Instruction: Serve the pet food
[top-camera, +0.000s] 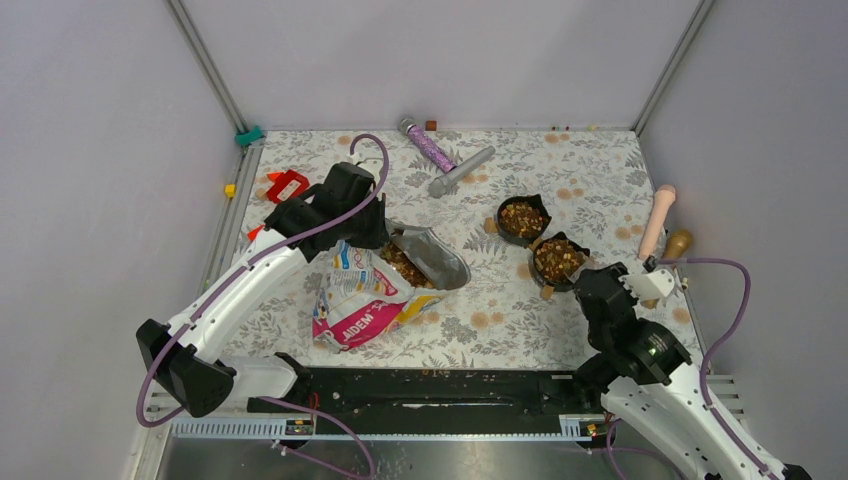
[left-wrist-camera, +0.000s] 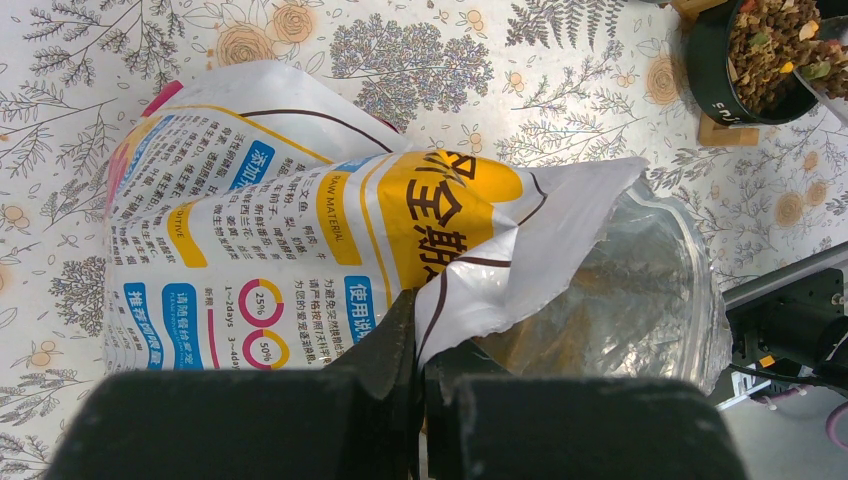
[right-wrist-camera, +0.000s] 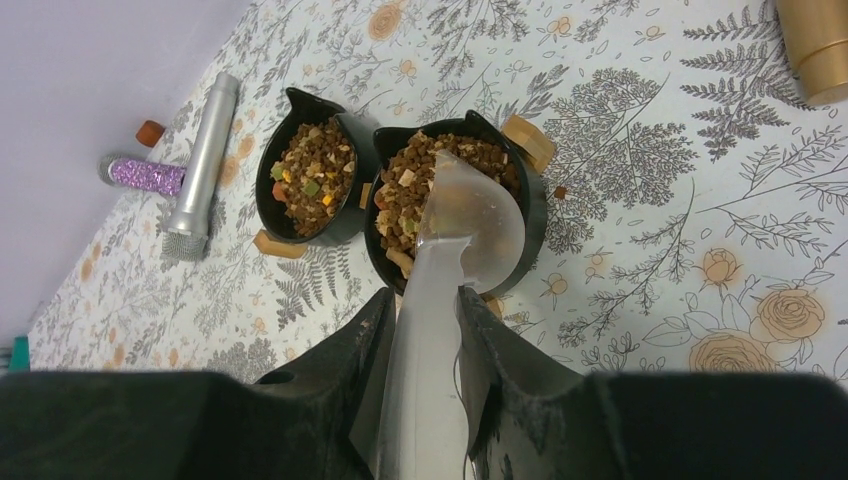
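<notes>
The surface (top-camera: 600, 190) carries a bag (top-camera: 355, 305) on its side. Its open mouth shows pet food (top-camera: 405, 266), seen only from above. The left wrist view shows the left tool (left-wrist-camera: 415, 305) clenched on the bag's edge. The right wrist view shows the right tool (right-wrist-camera: 425, 310) grasping a scoop (right-wrist-camera: 475, 225) over the near bowl (right-wrist-camera: 535, 210). That bowl and the far bowl (right-wrist-camera: 262, 200) both hold pet food.

Plain pale lilac walls (top-camera: 430, 60), grey metal corner posts (top-camera: 203, 60), floral-print mat (top-camera: 600, 180) underneath, soft even light
</notes>
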